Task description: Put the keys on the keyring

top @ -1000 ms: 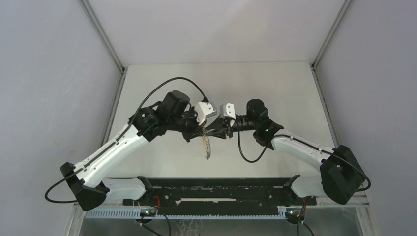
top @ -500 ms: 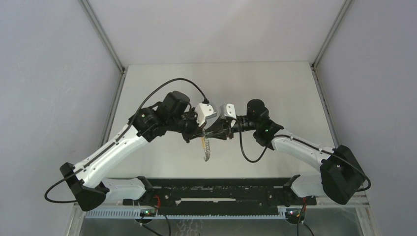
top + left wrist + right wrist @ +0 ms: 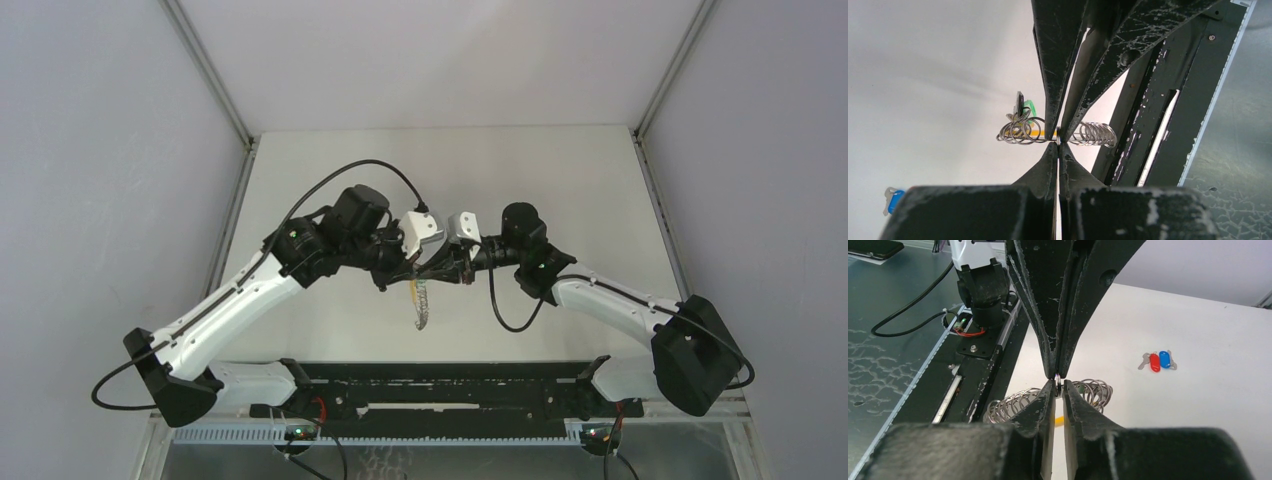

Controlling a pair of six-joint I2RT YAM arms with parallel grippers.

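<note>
- the left gripper [image 3: 1058, 145], clamped shut on the thin wire of the keyring [image 3: 1020, 131], holds it clear of the surface [image 3: 1198, 415], apparently so the ring can be worked from both sides.
- the right gripper [image 3: 1058, 384] meets it tip to tip, jaws drawn nearly together and pinching the same wire; silvery coils hang to either side of the tips.
- the keys [image 3: 1158, 361], red and blue, lie together on the surface, well apart from both grippers and not yet threaded.
</note>
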